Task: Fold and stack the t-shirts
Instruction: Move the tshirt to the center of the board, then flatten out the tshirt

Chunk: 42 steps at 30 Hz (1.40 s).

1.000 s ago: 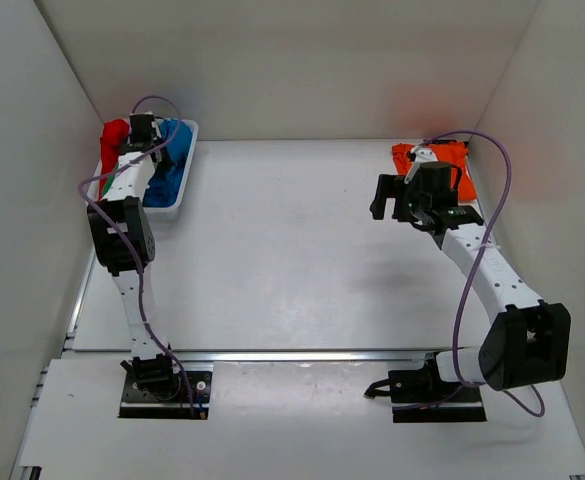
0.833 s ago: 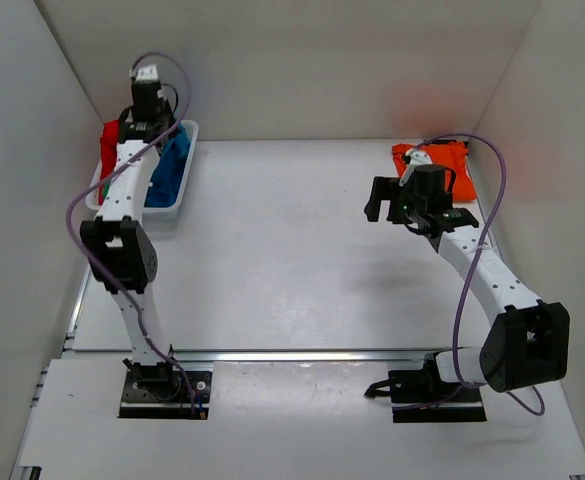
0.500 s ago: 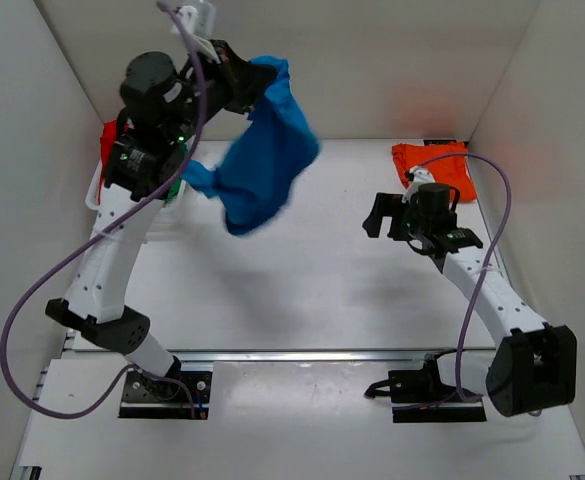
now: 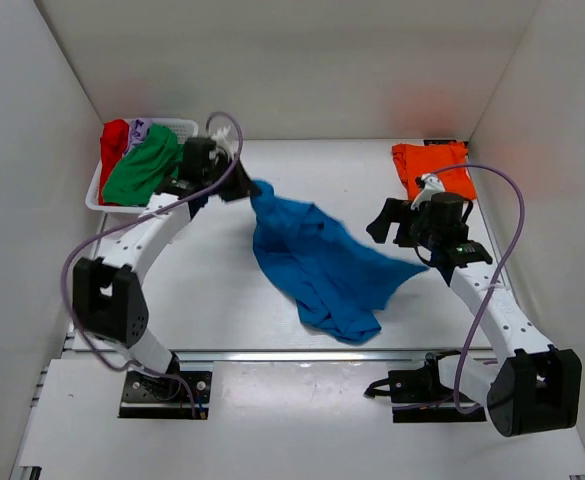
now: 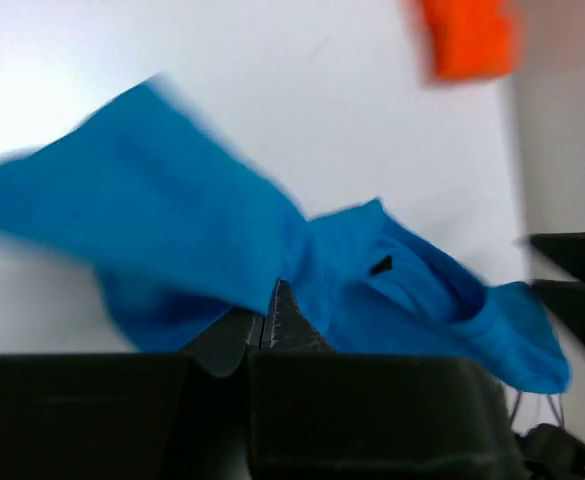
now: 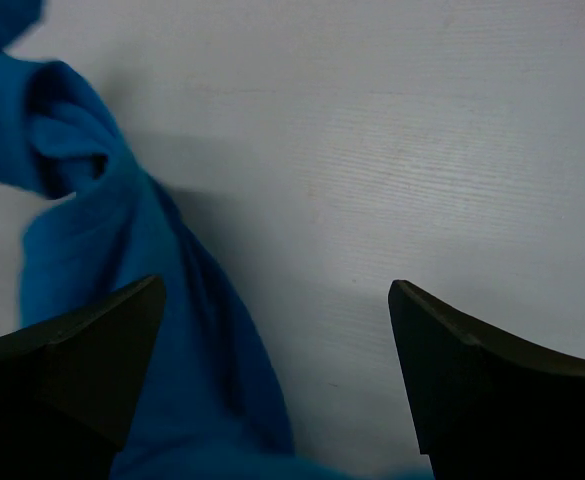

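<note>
The blue t-shirt [image 4: 322, 262] is spread loosely across the middle of the table, one end pinched in my left gripper [image 4: 244, 190], which is shut on it; in the left wrist view the cloth [image 5: 192, 240] fans out from the closed fingertips. My right gripper [image 4: 384, 222] is open just behind the shirt's right corner; in the right wrist view the blue cloth [image 6: 112, 300] lies by the left finger. A folded orange t-shirt [image 4: 434, 165] lies at the back right. Green [image 4: 142, 172], red [image 4: 114, 140] and lilac [image 4: 138, 127] t-shirts sit in the basket.
The white slatted basket [image 4: 179, 127] stands at the back left against the left wall. White walls close the table on left, back and right. The arm bases sit on the near rail.
My left gripper pulled the blue t-shirt out of the basket, swung it high, then brought it down over the table's middle. My right arm shifted slightly towards the front.
</note>
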Tool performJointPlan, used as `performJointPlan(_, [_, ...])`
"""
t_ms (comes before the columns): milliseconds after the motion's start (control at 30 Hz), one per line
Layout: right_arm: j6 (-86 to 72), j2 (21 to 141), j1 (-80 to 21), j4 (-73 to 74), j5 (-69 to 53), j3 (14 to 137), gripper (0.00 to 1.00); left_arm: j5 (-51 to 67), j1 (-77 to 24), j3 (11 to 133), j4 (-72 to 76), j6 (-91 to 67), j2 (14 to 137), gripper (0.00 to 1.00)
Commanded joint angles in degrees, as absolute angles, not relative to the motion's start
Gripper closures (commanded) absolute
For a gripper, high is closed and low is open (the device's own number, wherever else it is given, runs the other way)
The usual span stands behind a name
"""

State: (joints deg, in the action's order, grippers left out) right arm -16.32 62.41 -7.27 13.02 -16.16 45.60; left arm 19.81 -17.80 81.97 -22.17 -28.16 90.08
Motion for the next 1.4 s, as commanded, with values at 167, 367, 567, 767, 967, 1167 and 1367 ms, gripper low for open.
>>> performJointPlan(167, [-14.0, 65.7, -9.1, 12.0, -15.4, 44.6, 0.23, 23.5, -10.6, 67.1, -16.1, -27.5, 95.4, 0.88])
performJointPlan(367, [-12.1, 69.5, -8.9, 15.5, -9.6, 45.1, 0.2, 26.4, -13.3, 69.6, -16.3, -28.9, 94.0, 0.52])
performJointPlan(567, [-12.9, 71.5, -6.2, 17.4, -6.6, 44.3, 0.19, 22.3, -27.0, 65.8, -14.3, -35.0, 87.6, 0.52])
performJointPlan(767, [-12.5, 72.9, -6.2, 18.1, -7.4, 44.2, 0.19, 20.6, -32.6, 52.0, -4.5, -42.9, 84.5, 0.5])
performJointPlan(967, [-11.8, 72.5, -4.7, 17.0, -10.0, 43.0, 0.19, 13.6, -25.9, 52.6, -11.8, -38.2, 78.9, 0.48])
performJointPlan(1167, [-11.2, 72.2, -4.0, 17.2, -10.5, 43.1, 0.19, -2.6, -18.0, 59.9, -28.7, -25.9, 75.7, 0.46])
performJointPlan(1367, [-11.3, 73.2, -3.8, 17.6, -9.8, 42.8, 0.19, 8.0, -23.4, 56.5, -25.8, -31.0, 71.5, 0.47])
